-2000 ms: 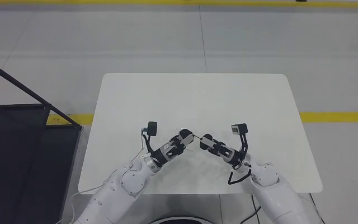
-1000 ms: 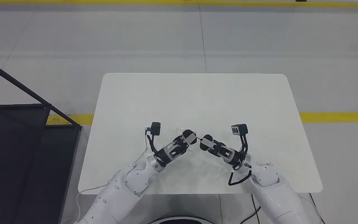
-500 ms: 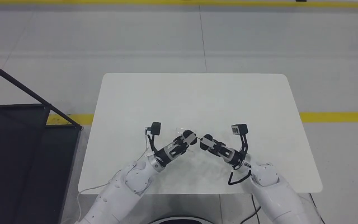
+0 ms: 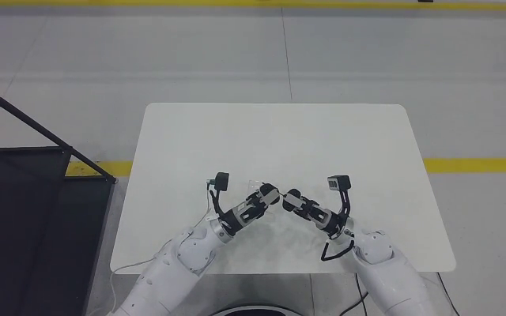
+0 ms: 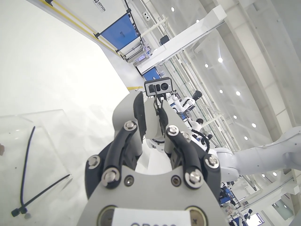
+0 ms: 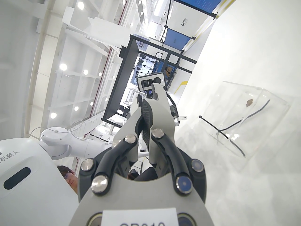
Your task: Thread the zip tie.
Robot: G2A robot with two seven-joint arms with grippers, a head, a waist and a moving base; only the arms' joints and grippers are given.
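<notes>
Presently, item: zip ties (image 5: pixel 18 211), two black ones, lying crossed on a clear tray (image 5: pixel 51 137) that rests on the white table (image 4: pixel 356 142), just left of where the arms meet. Item: left gripper (image 5: pixel 151 99) — over the near middle of the table, jaws parted by a narrow gap; whether a strap sits in that gap cannot be told. Item: right gripper (image 6: pixel 148 95) — tip to tip with the left, jaws pressed together; anything thin nipped between the pads is too small to make out. Step in hand, as judged: bringing a tie's tail to its head slot. Handling note: hold one side motionless and let the other advance along the strap's own line, in small moves. Grip the tail close to its tip so it does not bend away, and square the slot to the tail before pushing.
</notes>
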